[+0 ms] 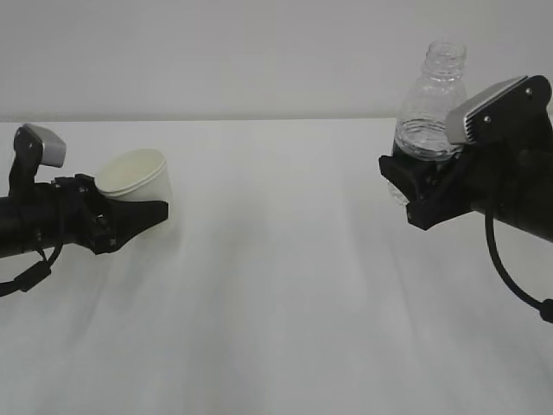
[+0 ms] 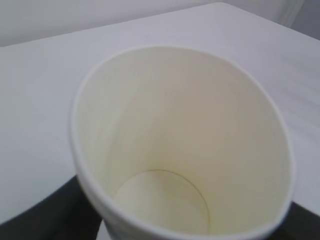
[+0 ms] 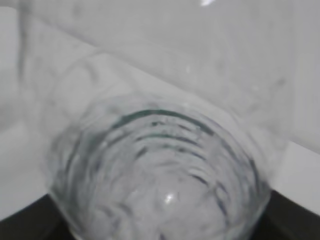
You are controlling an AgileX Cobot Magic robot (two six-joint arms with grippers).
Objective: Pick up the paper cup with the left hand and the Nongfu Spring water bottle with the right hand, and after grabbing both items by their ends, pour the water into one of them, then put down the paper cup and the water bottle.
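The left hand (image 1: 130,216) reaches in from nine o'clock, its arm lying almost level and low over the table, black fingers pointing toward three o'clock. Its grey block stands up at the wrist, and a cable loops beneath the forearm. The jaws stand fairly wide, clamped around the base of the paper cup (image 1: 138,177), which leans its mouth toward ten o'clock.

The right hand (image 1: 413,194) comes in from three o'clock, raised higher, the arm slanting slightly up, between nine and ten o'clock. Its grey plate tilts on top and a cable droops below. Its jaws, equally wide, grip the Nongfu Spring water bottle (image 1: 429,108) low on its body, neck at twelve o'clock.
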